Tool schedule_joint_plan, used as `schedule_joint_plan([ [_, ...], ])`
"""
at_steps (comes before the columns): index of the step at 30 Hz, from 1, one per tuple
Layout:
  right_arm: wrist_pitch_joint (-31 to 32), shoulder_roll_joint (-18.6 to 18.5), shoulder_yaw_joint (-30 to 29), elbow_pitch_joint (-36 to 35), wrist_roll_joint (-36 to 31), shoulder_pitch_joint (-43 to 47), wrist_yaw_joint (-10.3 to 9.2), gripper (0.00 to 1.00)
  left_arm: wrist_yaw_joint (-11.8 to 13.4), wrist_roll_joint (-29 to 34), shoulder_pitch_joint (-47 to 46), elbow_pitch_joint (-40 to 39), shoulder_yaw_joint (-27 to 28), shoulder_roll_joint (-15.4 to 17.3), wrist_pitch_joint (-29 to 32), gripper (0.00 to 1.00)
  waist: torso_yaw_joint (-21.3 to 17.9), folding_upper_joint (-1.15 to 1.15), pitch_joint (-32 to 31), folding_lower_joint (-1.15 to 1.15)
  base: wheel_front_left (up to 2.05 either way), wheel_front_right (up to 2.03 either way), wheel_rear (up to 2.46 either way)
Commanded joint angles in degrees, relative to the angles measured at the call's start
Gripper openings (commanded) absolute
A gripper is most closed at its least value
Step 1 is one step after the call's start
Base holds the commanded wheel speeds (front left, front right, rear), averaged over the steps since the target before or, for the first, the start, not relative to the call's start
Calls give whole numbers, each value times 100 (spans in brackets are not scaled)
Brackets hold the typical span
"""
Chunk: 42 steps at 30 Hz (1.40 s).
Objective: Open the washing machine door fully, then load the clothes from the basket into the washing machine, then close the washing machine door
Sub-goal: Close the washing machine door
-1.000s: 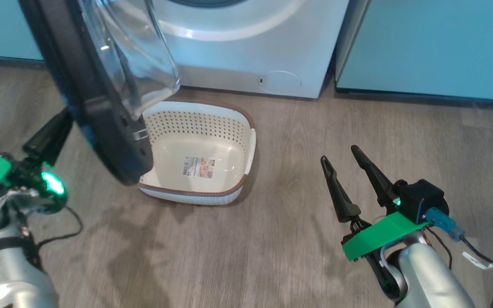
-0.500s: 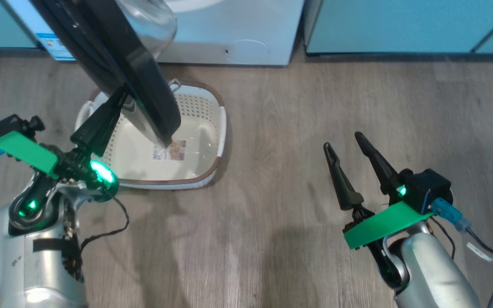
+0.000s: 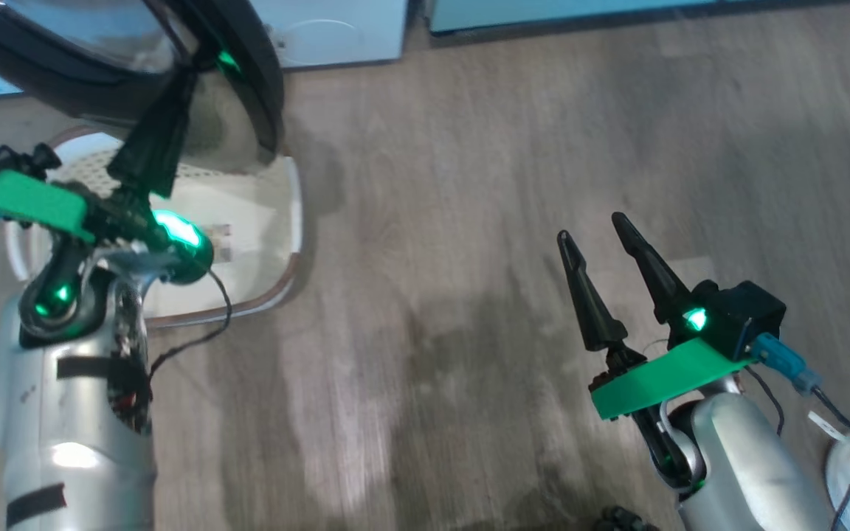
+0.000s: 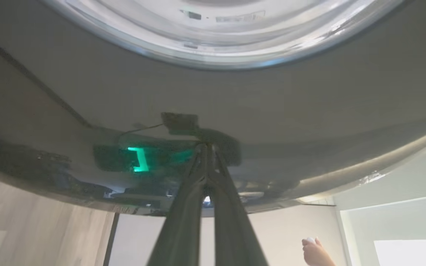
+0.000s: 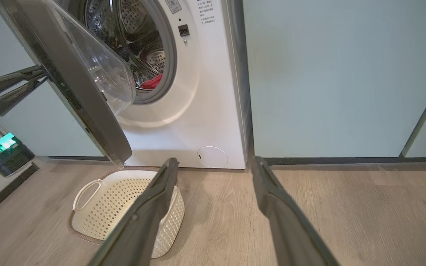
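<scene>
The washing machine (image 5: 213,92) stands with its door (image 5: 80,85) partly open, the glass bowl facing the drum. Red clothes (image 5: 153,82) lie inside the drum. The basket (image 5: 124,199) sits empty on the floor under the door. My left gripper (image 3: 189,74) is shut, empty, with its fingertips (image 4: 206,146) pressed on the glossy black outer rim of the door (image 4: 272,111); it also shows in the right wrist view as the left gripper (image 5: 44,72) behind the door. My right gripper (image 3: 591,228) hovers open and empty over the floor, right of the basket (image 3: 288,221).
Pale teal cabinets (image 5: 346,74) flank the washer on the right, and a teal wall runs behind the door on the left. A person's hand (image 4: 314,251) shows at the bottom of the left wrist view. Wood floor (image 3: 469,295) stretches between my arms.
The head camera has swung, shifting washer and basket up and left in its view. My shut left gripper has come round onto the door's outer face, and the door has turned toward the washer. The right gripper stays open.
</scene>
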Motion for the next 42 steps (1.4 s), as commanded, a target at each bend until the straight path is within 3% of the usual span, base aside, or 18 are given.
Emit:
schedule_joint_plan([
  [1, -53, 62, 118, -198, 29, -133, 0, 100, 11, -47, -165, -161, 150, 109, -17, 0, -199, 0, 146, 0, 0, 0, 0],
  [14, -53, 63, 216, -353, 493, -120, 0, 100, 31, 221, -1375, 688, 415, 166, -1450, 0, -1111, 0, 601, 0, 0, 0, 0],
  [26, -53, 63, 312, -422, 848, -206, 0, 100, 64, 663, -2917, 1685, 489, 358, -2368, 0, -1636, 0, 935, 0, 0, 0, 0],
  [34, -53, 63, 233, -391, 859, -192, 0, 100, -262, 709, -3078, 2299, 450, 337, -2379, 0, -1610, 0, 796, 0, 0, 0, 0],
  [42, -53, 63, -11, -281, 598, -147, 0, 100, -458, 755, -2156, 2427, 218, 219, -1975, 0, -1141, 0, 252, 0, 0, 0, 0],
])
